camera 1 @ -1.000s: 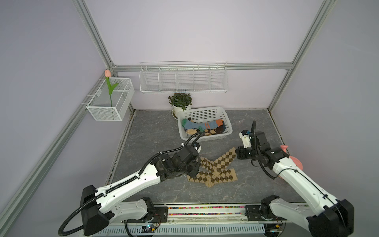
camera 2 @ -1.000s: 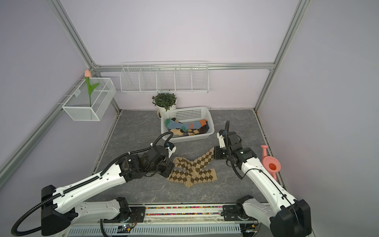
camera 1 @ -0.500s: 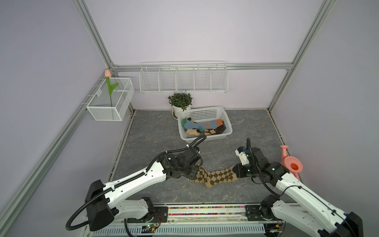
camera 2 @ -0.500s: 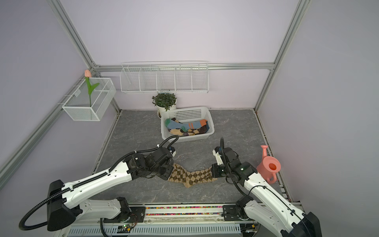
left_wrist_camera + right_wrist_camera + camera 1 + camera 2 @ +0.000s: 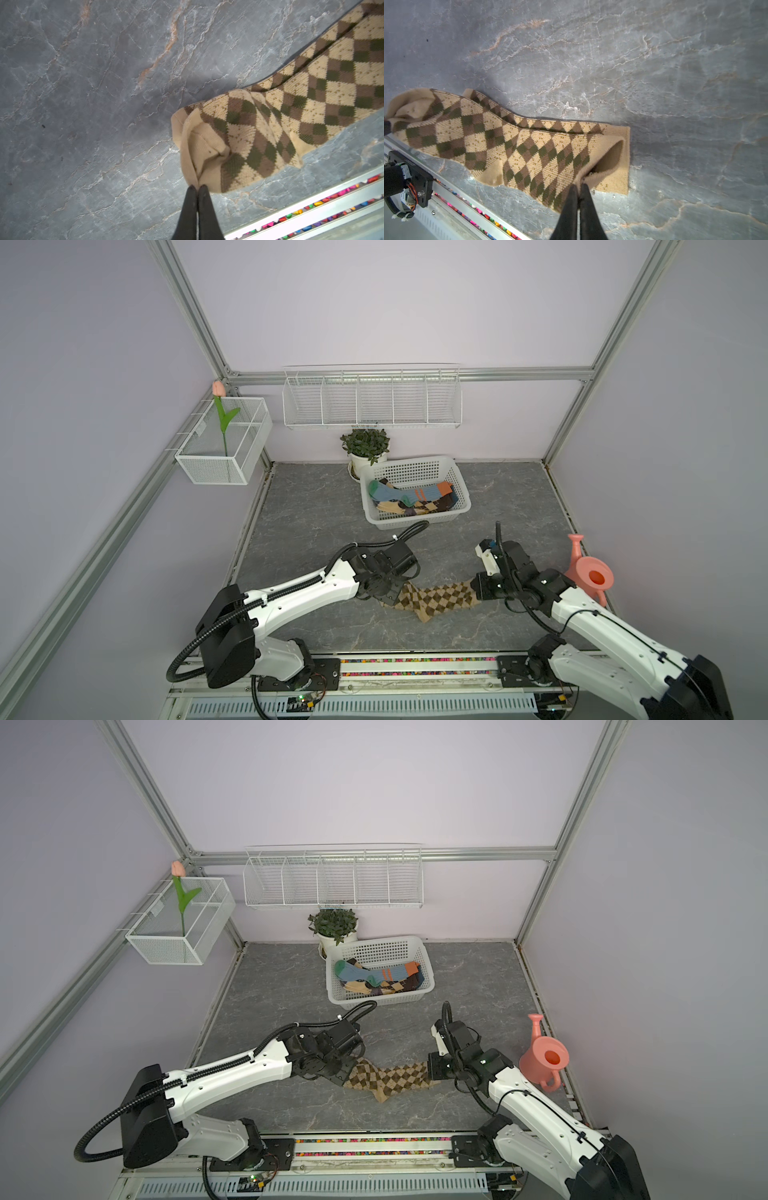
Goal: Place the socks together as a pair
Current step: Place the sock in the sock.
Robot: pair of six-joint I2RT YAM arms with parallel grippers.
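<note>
Two tan argyle socks [image 5: 436, 599] [image 5: 390, 1078] lie one on top of the other on the grey floor near the front rail, stretched between my grippers. My left gripper [image 5: 197, 187] [image 5: 400, 593] is shut on the cream toe end of the upper sock [image 5: 291, 99]. At the opposite end, my right gripper [image 5: 578, 186] [image 5: 477, 594] is shut on that sock's cuff [image 5: 604, 164]. The lower sock's flat cuff [image 5: 623, 180] sticks out beside it. Several more socks, among them a blue one with orange stripes [image 5: 415, 493], lie in the white basket [image 5: 415, 523].
A pink watering can [image 5: 590, 577] stands just right of my right arm. A potted plant [image 5: 365, 444] sits behind the basket at the back wall. A wire shelf [image 5: 372, 398] and a mesh box with a tulip [image 5: 224, 448] hang on the walls.
Both grippers came toward the front rail. The right one carried the cuff end down, so the socks went from a V shape to one stretched line. Little moved in the last half second.
</note>
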